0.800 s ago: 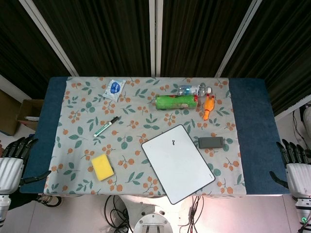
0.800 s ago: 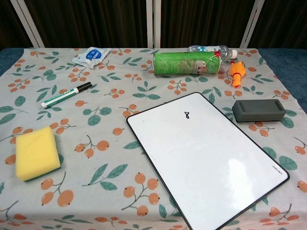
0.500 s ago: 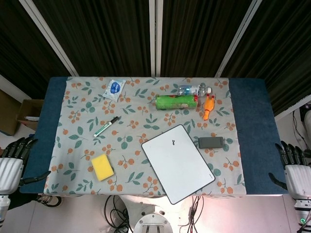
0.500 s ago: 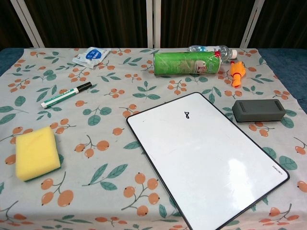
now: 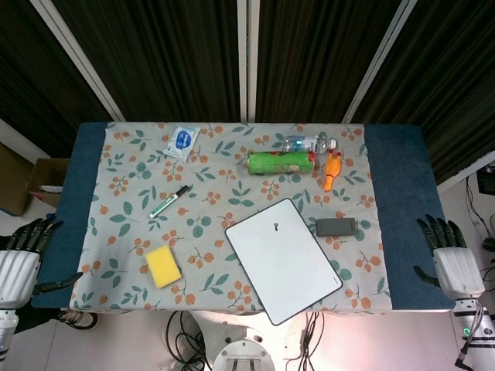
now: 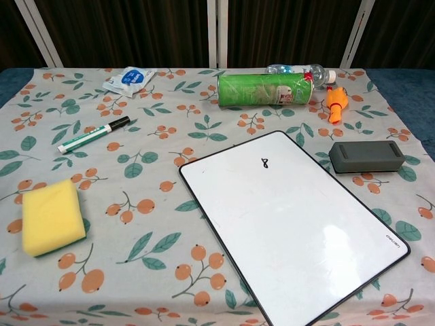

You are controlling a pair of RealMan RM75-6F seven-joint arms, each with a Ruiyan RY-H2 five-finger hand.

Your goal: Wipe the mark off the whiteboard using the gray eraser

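The whiteboard (image 5: 283, 260) (image 6: 292, 221) lies tilted at the table's front right, with a small black mark (image 5: 274, 226) (image 6: 265, 163) near its far edge. Just right of the board lies the gray eraser (image 5: 336, 226) (image 6: 366, 156), with nothing touching it. My right hand (image 5: 448, 260) hovers off the table's right edge, fingers spread and holding nothing, well to the right of the eraser. Off the left edge my left hand (image 5: 22, 259) is also spread and holds nothing. Neither hand shows in the chest view.
A yellow sponge (image 5: 163, 266) (image 6: 52, 216) sits front left, a marker (image 5: 169, 200) (image 6: 94, 134) behind it. At the back lie a green can (image 5: 280, 161) (image 6: 265, 89), a water bottle (image 5: 309, 143), an orange toy (image 5: 332, 169) (image 6: 336, 104) and a wipes packet (image 5: 182, 141) (image 6: 129, 79).
My right hand has moved left toward the table's right edge and slightly up in the head view. The left hand and all objects are where they were.
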